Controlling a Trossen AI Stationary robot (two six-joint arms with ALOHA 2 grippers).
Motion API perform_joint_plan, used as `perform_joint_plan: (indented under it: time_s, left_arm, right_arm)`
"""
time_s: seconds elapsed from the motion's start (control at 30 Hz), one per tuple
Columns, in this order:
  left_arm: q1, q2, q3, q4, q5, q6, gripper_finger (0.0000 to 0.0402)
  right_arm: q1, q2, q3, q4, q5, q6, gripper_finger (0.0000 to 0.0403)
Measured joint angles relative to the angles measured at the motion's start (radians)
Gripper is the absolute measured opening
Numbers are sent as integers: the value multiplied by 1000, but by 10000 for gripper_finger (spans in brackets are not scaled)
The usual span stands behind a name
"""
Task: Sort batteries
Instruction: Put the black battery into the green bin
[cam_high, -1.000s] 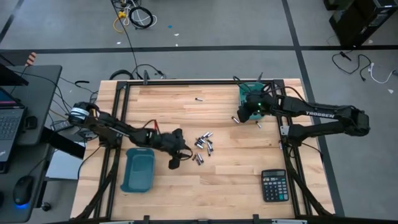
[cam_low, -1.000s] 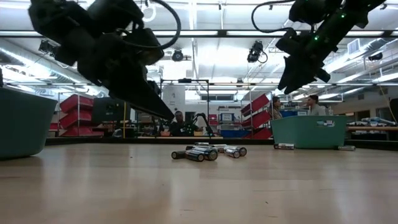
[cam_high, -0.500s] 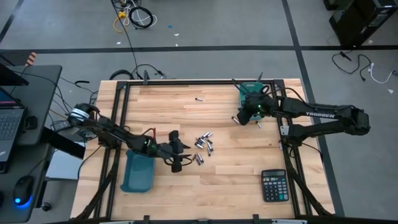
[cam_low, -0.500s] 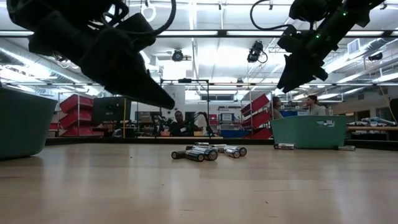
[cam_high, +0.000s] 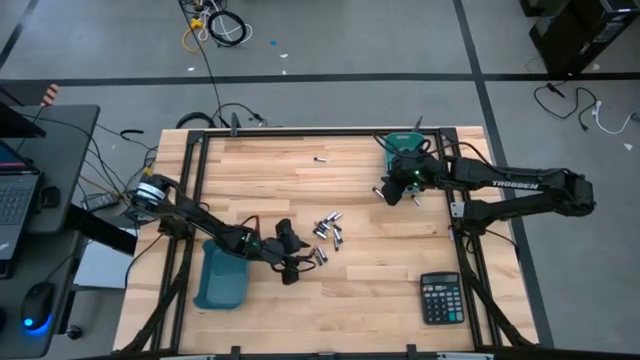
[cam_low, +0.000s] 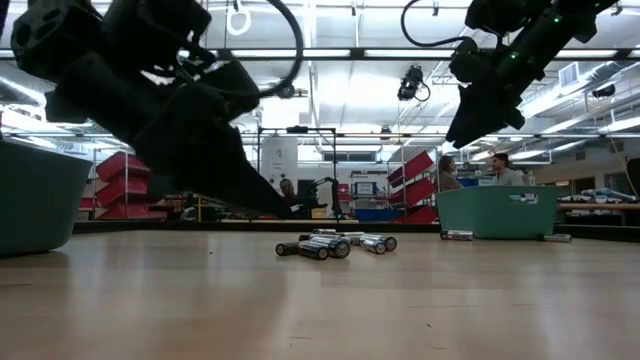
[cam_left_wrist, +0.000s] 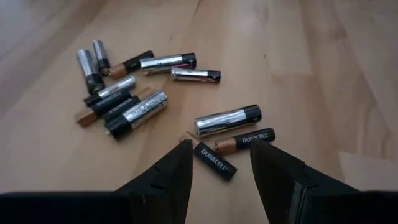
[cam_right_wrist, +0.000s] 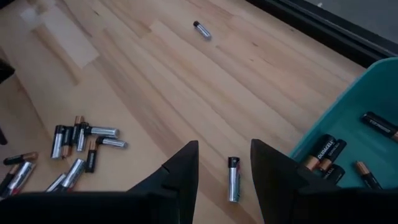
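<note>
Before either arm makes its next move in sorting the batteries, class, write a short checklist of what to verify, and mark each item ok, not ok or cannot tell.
1. Left gripper open and empty: ok.
2. Left target lined up: ok, a black Duracell battery lies just ahead between its fingers.
3. Right gripper open and empty: ok.
4. Right target lined up: ok, a lone silver battery lies on the table between its fingers, beside the teal bin.
5. Bin ready: ok, it already holds a few batteries, with room left.
6. Left target clear of neighbours: not ok, another Duracell battery lies close by.
</note>
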Motion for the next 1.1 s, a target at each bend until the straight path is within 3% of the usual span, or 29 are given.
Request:
perform_joint_plan:
  time_s: [1.1]
  left_arm:
    - [-3,48,1,15,-4,-20,163]
  right_arm:
    - [21,0,0,5,14,1,131]
